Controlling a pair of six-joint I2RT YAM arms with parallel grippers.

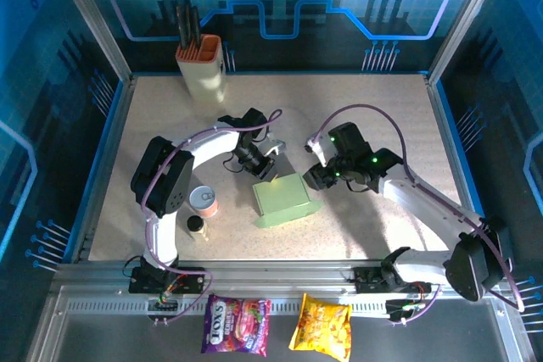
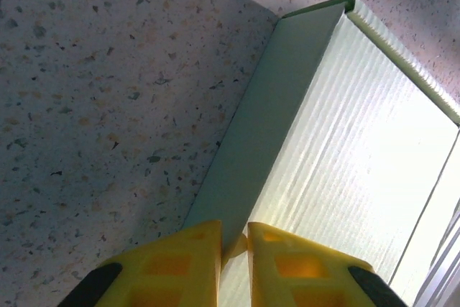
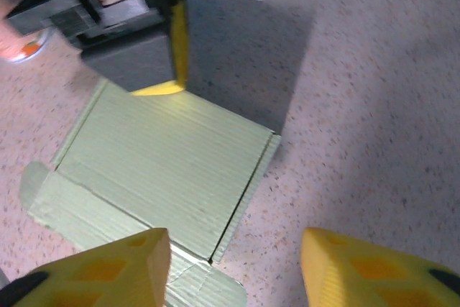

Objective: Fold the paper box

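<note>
Paper box (image 1: 287,201): pale green, partly folded, mid-counter (image 1: 382,116).
Left fingers (image 2: 180,264): nearly closed, pinching the box's far wall edge.
Right fingers (image 3: 108,264): apart, empty, over the box's right edge.
Open room: bare counter right of box; tin can (image 1: 204,201) left.

You have the paper box (image 1: 287,201) at the centre of the table (image 1: 382,108), with the left gripper (image 1: 266,170) at its upper left edge and the right gripper (image 1: 315,179) beside its upper right corner. Left of the box stands a can (image 1: 204,201), with a small bottle (image 1: 196,226) just below it in the frame. The utensil holder (image 1: 202,67) stands at upper left, and along the bottom edge one snack packet (image 1: 236,325) lies left of another packet (image 1: 321,326).
</note>
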